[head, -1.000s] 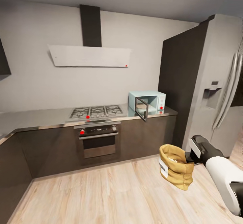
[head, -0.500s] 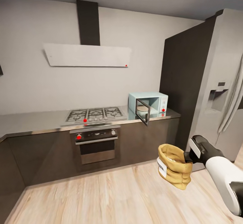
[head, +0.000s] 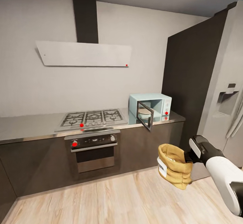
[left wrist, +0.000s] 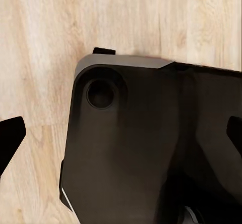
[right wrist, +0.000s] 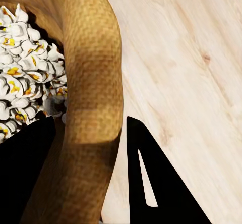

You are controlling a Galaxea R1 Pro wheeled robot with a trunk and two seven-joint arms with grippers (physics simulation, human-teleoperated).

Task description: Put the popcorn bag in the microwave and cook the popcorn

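Right fingers (right wrist: 91, 178): pinching the rolled rim of the popcorn bag (head: 174, 170), one finger inside the sack and one outside, cloth squeezed between them.

Left fingers: just two dark tips at the edges of my left wrist view, set wide apart, nothing between them. Below them is my own dark base and the wooden floor (left wrist: 45, 42).

Popcorn bag: hanging off my right arm out in front of me, above the floor, well short of the bench (head: 30, 128). It sits roughly upright, mouth tilted a bit toward me.

Popcorn (right wrist: 22, 57): a heap of white puffy bits with yellow specks down in the bag. Honestly looks more popped than kernel-ish in this render, but I wouldn't call it cooked from that alone.

Microwave (head: 150, 106): mint-blue box at the right end of the bench, beside the gas hob (head: 91, 118) and just before the fridge (head: 216, 82). Door (head: 145, 117) is swung open toward me, and there's a round turntable inside.

Done so far: bag is off the bench and in my grip, microwave door open.

Left to do: roll closer, lift the bag up to bench height, slide it in, let go, shut the door, start the heat.

Watch out: that open door sticks out over the bench edge, so I'd guess I need to come in from its free side.
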